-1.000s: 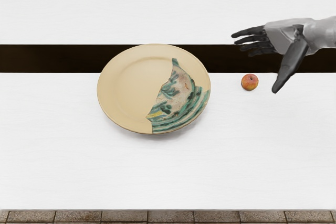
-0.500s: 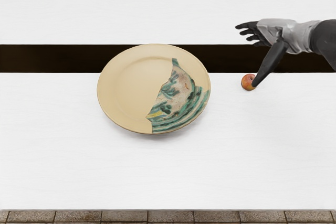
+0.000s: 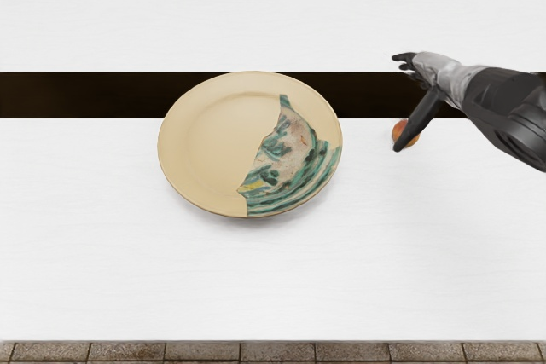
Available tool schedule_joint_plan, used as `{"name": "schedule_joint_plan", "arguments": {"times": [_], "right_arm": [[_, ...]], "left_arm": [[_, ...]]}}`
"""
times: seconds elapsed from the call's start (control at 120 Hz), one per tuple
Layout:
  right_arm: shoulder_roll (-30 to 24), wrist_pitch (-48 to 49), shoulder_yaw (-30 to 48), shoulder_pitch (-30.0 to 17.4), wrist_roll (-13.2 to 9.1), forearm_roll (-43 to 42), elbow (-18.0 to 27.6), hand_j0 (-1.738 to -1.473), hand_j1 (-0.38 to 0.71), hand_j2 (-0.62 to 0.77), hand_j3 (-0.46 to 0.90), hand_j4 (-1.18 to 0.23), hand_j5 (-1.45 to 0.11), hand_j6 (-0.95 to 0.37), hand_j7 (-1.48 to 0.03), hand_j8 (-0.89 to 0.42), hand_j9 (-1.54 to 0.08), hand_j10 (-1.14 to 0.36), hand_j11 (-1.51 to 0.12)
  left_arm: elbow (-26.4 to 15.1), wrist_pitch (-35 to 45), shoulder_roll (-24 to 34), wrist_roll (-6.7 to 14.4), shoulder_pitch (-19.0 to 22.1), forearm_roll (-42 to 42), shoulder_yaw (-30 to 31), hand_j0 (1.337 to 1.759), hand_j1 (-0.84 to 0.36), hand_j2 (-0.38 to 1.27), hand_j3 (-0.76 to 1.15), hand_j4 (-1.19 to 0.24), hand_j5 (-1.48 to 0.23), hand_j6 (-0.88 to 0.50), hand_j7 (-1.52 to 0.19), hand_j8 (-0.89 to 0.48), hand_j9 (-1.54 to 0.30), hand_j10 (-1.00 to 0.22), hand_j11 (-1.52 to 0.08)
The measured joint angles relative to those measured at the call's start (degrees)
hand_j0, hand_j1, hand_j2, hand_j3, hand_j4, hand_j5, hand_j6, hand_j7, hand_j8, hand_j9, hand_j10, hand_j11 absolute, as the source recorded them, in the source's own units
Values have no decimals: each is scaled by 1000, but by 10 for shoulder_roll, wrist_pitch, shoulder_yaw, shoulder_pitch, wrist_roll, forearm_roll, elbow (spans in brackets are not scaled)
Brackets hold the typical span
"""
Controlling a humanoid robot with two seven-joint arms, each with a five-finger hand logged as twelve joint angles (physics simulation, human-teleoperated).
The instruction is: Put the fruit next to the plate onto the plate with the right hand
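Observation:
A small orange-red fruit (image 3: 397, 130) lies on the white table, a little to the right of the plate. The round beige plate (image 3: 205, 125) has a green and blue painted patch on its right half and holds nothing. My right hand (image 3: 408, 100) comes in from the right edge and hovers over the fruit with its fingers spread, holding nothing. Its dark thumb (image 3: 411, 121) slants down across the fruit and hides most of it. I cannot tell whether the thumb touches the fruit. The left arm does not show.
The white table (image 3: 256, 279) runs across the whole view, with a dark band (image 3: 85, 95) behind the plate. A tiled floor strip (image 3: 273, 352) shows below the table's front edge.
My right hand has moved left and turned, its thumb swinging from right of the fruit to across it. More of the dark forearm now shows. Fruit and plate have not moved.

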Motion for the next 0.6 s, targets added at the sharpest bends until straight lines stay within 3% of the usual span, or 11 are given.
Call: {"name": "schedule_joint_plan", "arguments": {"times": [0.333, 0.6], "right_arm": [[48, -108, -100, 40, 0, 4, -1, -1658, -295, -8, 0, -48, -60, -49, -60, -49, -60, -48, -60], [81, -129, -144, 52, 0, 32, -1, -1658, -294, -8, 0, -48, -61, -49, -61, -49, -61, -48, -61]], "left_arm": [[0, 0, 0, 0, 0, 0, 0, 1658, 60, 48, 0, -241, -313, -241, -313, -241, -313, -241, -313], [0, 0, 0, 0, 0, 0, 0, 1658, 60, 48, 0, -241, -313, -241, -313, -241, -313, -241, -313]]}}
